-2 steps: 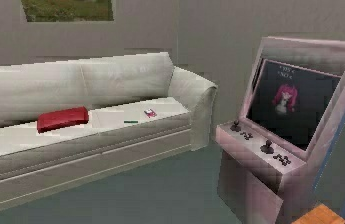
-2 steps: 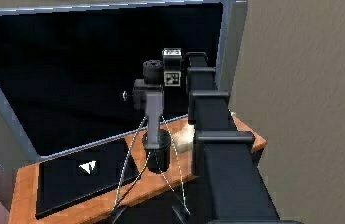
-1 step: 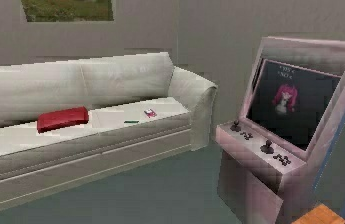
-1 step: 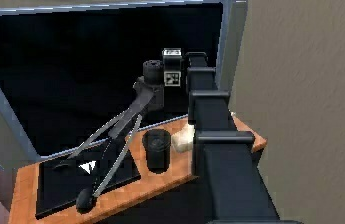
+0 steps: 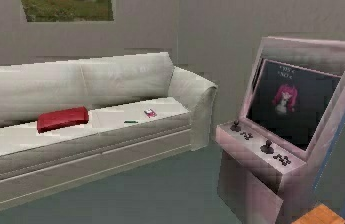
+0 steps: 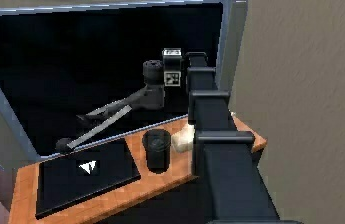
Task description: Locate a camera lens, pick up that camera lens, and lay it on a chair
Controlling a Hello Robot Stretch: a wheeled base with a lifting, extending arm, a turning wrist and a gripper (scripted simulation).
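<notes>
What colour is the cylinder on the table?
The cylinder is black; arm side view shows it best.

Home living room: a long white sofa (image 5: 80,95) stands against the wall, with a red cushion (image 5: 62,120) on its seat and a framed picture (image 5: 68,8) on the wall above it. An arcade cabinet (image 5: 280,120) stands just beside the sofa's end toward the forward view's right. Past the cabinet, farther from the sofa, is a wooden desk (image 6: 25,195).

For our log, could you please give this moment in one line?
gripper near desk | dark cylinder on desk | hold unclear
</notes>
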